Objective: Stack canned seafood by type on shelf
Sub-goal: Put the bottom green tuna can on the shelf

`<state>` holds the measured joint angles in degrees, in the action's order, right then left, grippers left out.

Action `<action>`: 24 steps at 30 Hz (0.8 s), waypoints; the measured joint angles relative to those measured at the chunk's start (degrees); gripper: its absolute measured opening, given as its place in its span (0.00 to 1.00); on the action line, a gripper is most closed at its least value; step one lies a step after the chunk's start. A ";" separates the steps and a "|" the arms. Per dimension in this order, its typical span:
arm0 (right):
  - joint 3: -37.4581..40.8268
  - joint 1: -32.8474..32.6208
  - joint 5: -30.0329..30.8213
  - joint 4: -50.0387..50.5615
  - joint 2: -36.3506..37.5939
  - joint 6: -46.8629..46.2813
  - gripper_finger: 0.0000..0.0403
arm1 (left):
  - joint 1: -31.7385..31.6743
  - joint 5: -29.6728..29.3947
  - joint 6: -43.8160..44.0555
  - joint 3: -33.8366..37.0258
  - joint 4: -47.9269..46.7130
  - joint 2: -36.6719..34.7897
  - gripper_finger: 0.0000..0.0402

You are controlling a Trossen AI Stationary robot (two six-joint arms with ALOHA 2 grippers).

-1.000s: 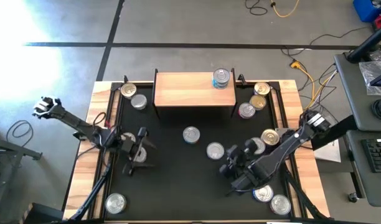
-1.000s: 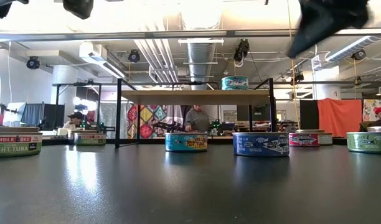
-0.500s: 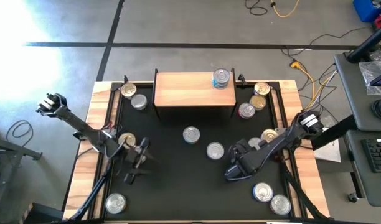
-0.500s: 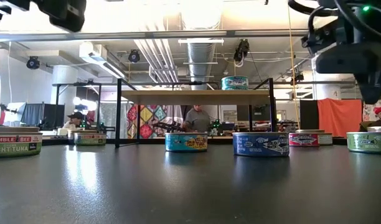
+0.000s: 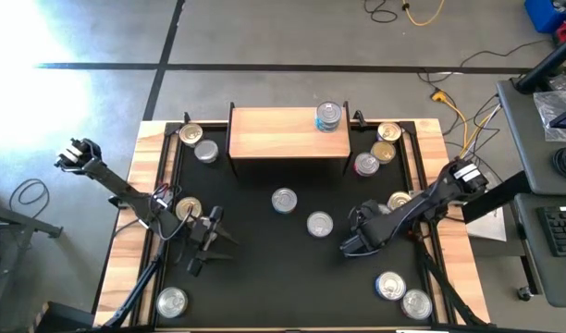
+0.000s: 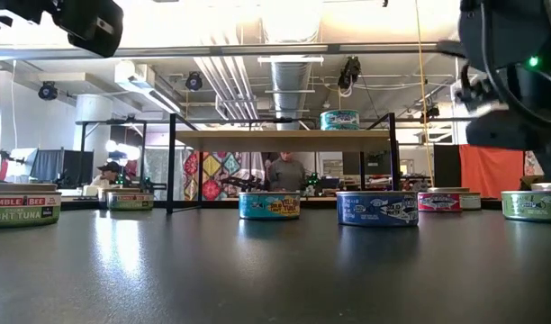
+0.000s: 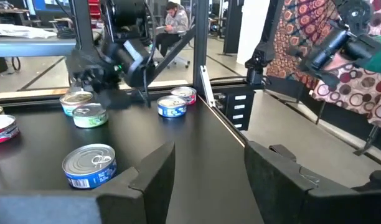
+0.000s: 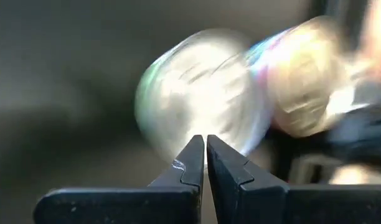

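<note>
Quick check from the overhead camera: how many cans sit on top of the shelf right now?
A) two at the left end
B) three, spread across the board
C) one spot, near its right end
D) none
C: the shelf is bare wood apart from the can at its right end; the low view shows the same spot.
</note>
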<state>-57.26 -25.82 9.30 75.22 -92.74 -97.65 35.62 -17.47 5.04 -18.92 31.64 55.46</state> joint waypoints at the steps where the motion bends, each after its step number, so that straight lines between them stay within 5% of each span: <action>1: 0.35 -0.02 -1.13 -4.03 -0.01 0.90 0.03 | -0.02 0.00 -0.06 0.00 0.00 -0.02 0.44; 6: -3.23 -0.54 -0.73 -20.07 1.39 10.97 0.03 | -0.11 -2.49 -2.85 -0.02 0.05 -0.09 0.44; 12: -11.14 -0.24 10.08 -3.63 1.79 12.77 0.03 | -1.14 -11.99 -8.56 -0.78 0.61 -0.02 0.44; 17: -7.42 2.70 8.51 9.24 1.82 6.57 0.03 | -3.75 -7.33 -10.70 -0.87 1.69 0.36 0.44; 24: 4.66 9.20 2.79 0.76 1.87 13.41 0.03 | -8.33 -2.51 -10.64 -0.88 1.89 3.49 0.44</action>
<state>-52.59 -16.62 12.09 75.98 -90.87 -84.25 27.28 -19.98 -5.60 -19.80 33.52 58.95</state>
